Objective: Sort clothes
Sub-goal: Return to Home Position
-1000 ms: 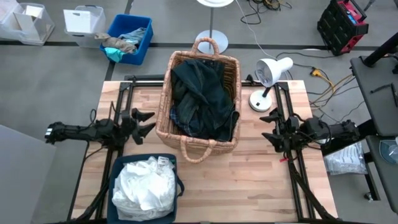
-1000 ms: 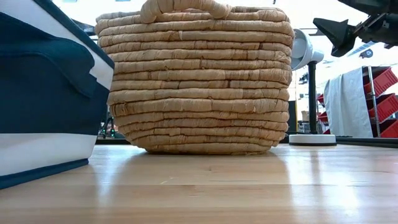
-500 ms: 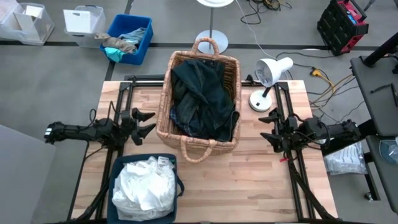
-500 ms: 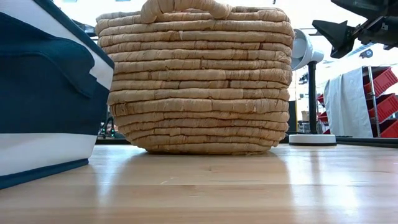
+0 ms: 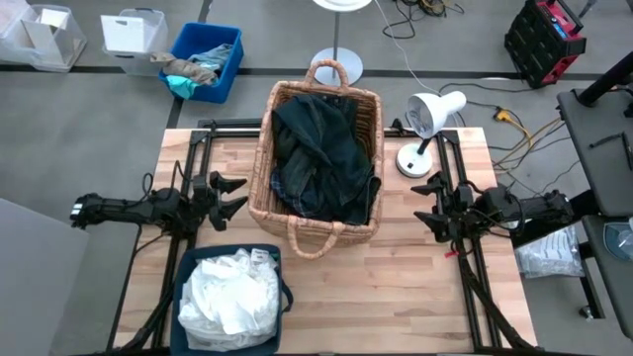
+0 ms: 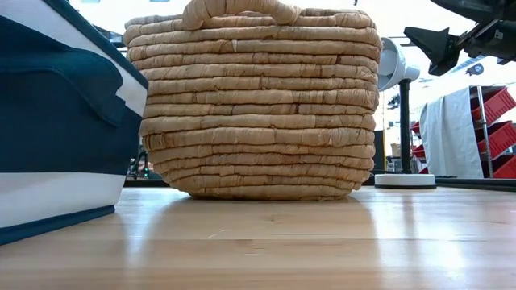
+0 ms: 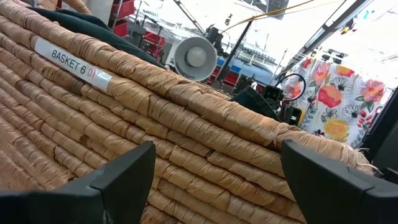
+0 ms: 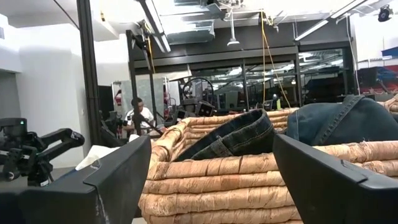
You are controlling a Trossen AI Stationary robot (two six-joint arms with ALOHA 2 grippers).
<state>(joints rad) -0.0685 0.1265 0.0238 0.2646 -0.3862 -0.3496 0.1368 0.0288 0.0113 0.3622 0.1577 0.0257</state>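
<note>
Dark clothes (image 5: 321, 158), black, charcoal and dark green, lie heaped in a wicker basket (image 5: 265, 163) at the table's middle far side; their folds show over the rim in the right wrist view (image 8: 249, 137). White clothes (image 5: 229, 295) fill a navy bin (image 5: 188, 267) at the near left. My left gripper (image 5: 233, 196) is open, level, just left of the basket (image 7: 186, 137). My right gripper (image 5: 428, 203) is open, level, right of the basket, and also shows in the low view (image 6: 431, 44).
A white desk lamp (image 5: 425, 124) stands at the table's far right corner. A blue crate with teal and beige rags (image 5: 198, 64) and clear boxes (image 5: 134, 35) sit on the floor beyond the table. A person (image 8: 138, 115) is in the room far behind. Bare wood (image 5: 396, 287) lies near right.
</note>
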